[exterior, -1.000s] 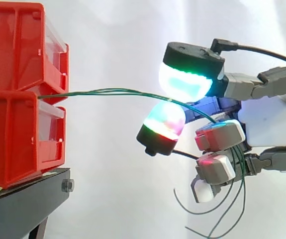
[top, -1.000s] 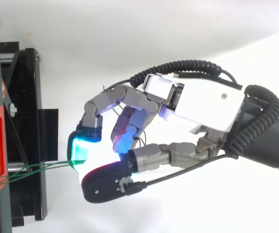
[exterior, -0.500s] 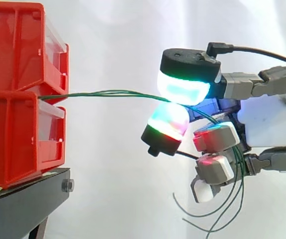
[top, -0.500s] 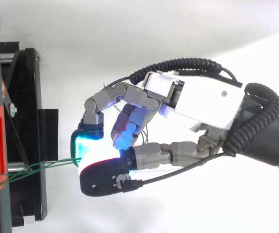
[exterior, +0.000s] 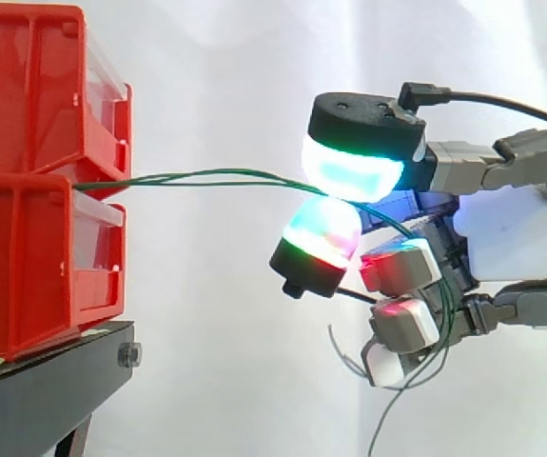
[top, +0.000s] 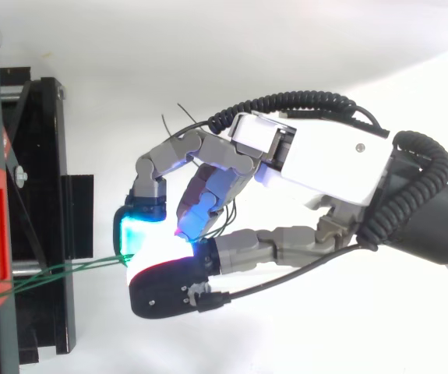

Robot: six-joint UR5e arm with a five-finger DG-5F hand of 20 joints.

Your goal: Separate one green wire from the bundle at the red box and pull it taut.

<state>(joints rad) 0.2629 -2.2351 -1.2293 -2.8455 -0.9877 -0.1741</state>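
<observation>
Clamped green wires (exterior: 216,175) between opposed glowing pads (exterior: 349,164) of the hand (top: 325,160), well apart from the red box (exterior: 26,190). Held them nearly level along the box-to-pinch line, slightly bowed. Judged the tautening pull as straight back, away from the box.

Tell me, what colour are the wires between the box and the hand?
Green. The wires show best in the side view.

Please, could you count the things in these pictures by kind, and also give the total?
2 red plastic bins, stacked one on the other
1 black metal stand under them
1 bundle of thin green wires; I cannot count the strands
1 robot hand, pinching the wires
Total: 5
</observation>
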